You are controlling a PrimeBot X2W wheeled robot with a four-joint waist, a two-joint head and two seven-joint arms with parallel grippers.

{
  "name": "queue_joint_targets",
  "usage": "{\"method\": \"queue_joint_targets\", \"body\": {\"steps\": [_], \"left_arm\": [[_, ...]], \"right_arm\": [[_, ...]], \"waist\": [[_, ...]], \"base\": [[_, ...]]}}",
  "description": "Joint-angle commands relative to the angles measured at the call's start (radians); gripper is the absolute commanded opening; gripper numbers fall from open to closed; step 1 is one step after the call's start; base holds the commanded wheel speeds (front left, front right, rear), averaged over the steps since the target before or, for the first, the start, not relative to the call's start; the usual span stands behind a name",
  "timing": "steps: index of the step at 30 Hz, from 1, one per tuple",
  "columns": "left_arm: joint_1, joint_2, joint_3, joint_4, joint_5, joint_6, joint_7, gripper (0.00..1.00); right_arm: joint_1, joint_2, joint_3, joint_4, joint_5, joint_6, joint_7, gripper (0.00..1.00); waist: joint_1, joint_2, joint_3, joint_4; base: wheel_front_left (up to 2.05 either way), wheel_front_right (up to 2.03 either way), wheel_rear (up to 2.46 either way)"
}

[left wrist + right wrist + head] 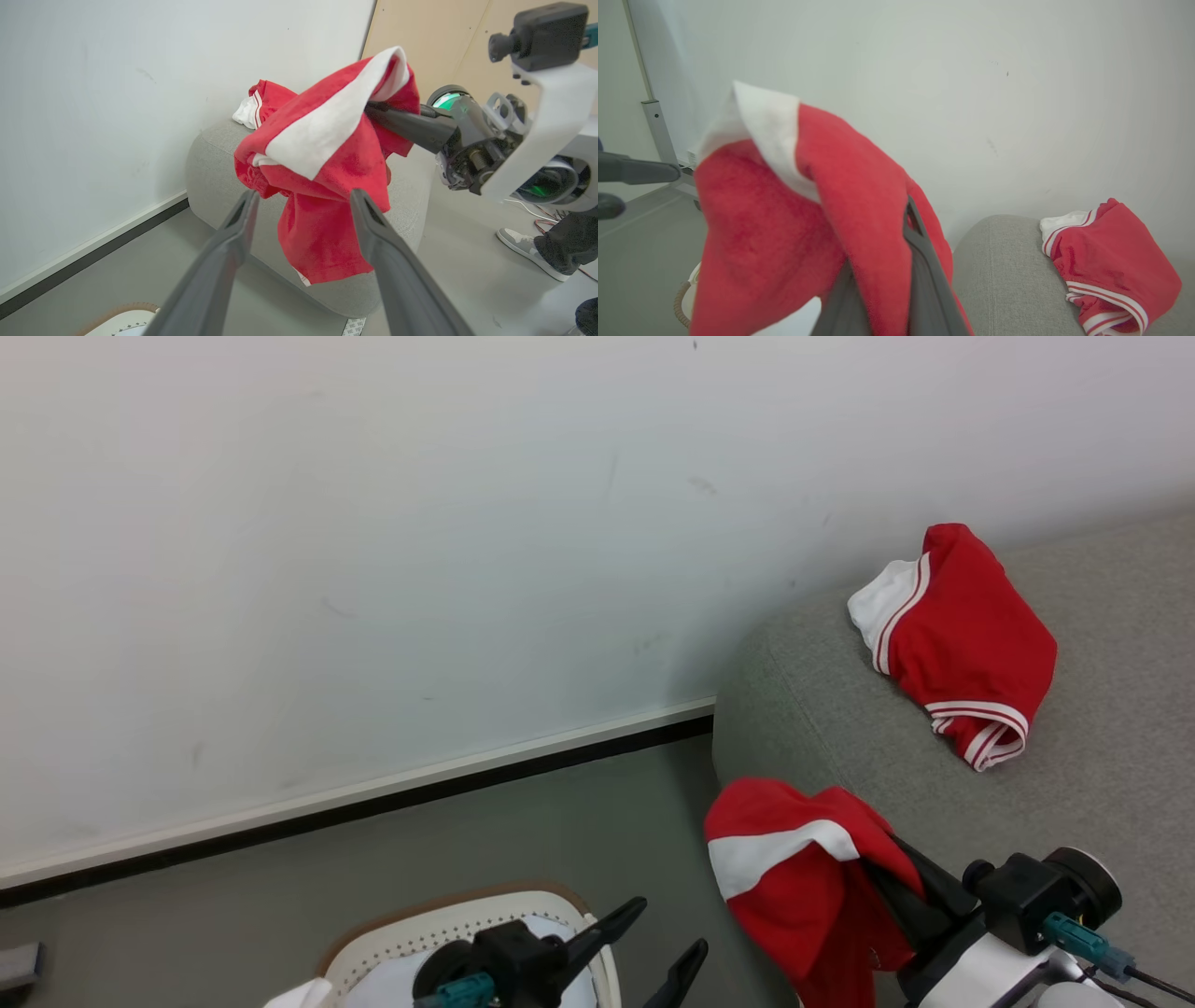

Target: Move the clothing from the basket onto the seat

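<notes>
My right gripper (887, 868) is shut on a red garment with a white panel (798, 887), which hangs in the air beside the near corner of the grey seat (1102, 775). That held garment (327, 158) drapes over the right gripper (380, 112) in the left wrist view, and the garment (803, 219) covers the fingers in the right wrist view. A second red garment with white stripes (962, 639) lies on the seat. My left gripper (667, 938) stands open and holds nothing, above the cream basket (448, 919).
A white wall (373, 541) with a dark baseboard runs behind the grey floor (373, 859). In the left wrist view a person's shoe (523, 245) rests on the floor at the right. A metal post (656, 130) stands at the wall.
</notes>
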Motion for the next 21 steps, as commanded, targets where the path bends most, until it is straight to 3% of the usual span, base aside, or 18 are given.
{"method": "queue_joint_targets", "body": {"steps": [1, 13, 21], "left_arm": [[-0.01, 0.002, 0.002, 0.004, 0.004, 0.004, -0.009, 1.0], [-0.027, -0.008, 0.001, 0.03, 0.0, 0.007, -0.027, 1.0], [-0.093, 0.024, 0.028, 0.007, 0.025, 0.01, -0.033, 1.0]], "right_arm": [[0.016, -0.002, -0.008, -0.01, -0.005, -0.002, 0.002, 0.0], [0.063, 0.003, -0.171, -0.063, -0.06, -0.003, 0.046, 0.0], [-0.134, 0.036, -0.445, -0.008, -0.181, -0.003, 0.043, 0.0]], "waist": [[0.0, -0.0001, 0.002, -0.019], [0.0, -0.0001, 0.036, -0.029], [0.0, -0.0001, 0.213, 0.026]], "base": [[0.0, 0.0, 0.0], [0.0, 0.0, 0.0], [0.0, 0.0, 0.0]]}}
